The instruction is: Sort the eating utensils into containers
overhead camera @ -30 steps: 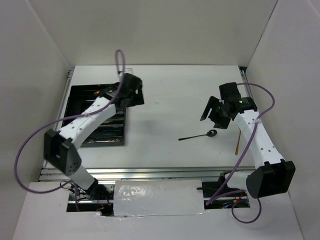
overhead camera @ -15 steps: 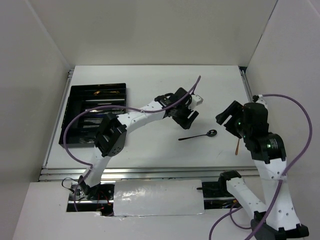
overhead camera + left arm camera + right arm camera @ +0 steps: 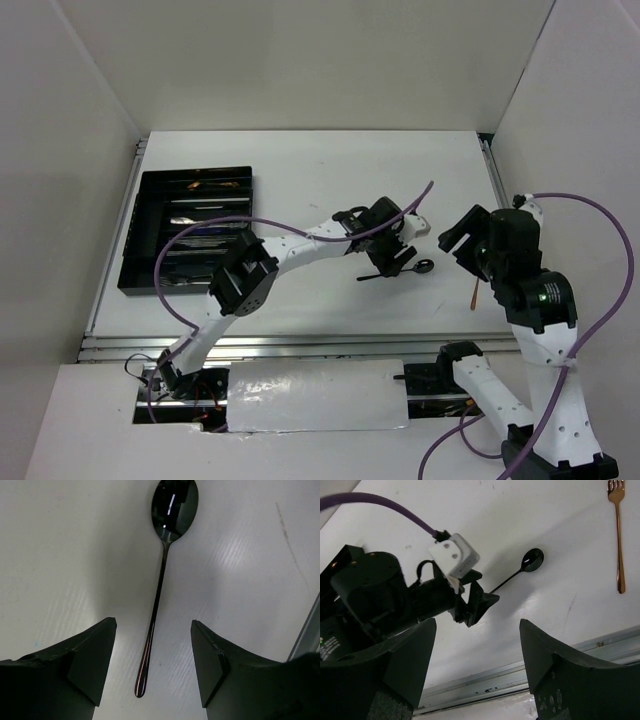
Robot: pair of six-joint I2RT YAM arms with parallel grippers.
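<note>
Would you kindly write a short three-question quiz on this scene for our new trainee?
1. True or false: the left gripper is shut on the slim black metal spoon.
2. The copper-coloured metal fork lies: A in the black plastic tray; B on the white table; C across the spoon.
3. What does the right gripper hold?
Key: 1 false, its open jaws straddle the handle; 2 B; 3 nothing, it is open.

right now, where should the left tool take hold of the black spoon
Mid-handle, from above at a slant. The black spoon lies flat on the table, its handle running between the open fingers of the left tool; the bowl is wider and beyond them.
</note>
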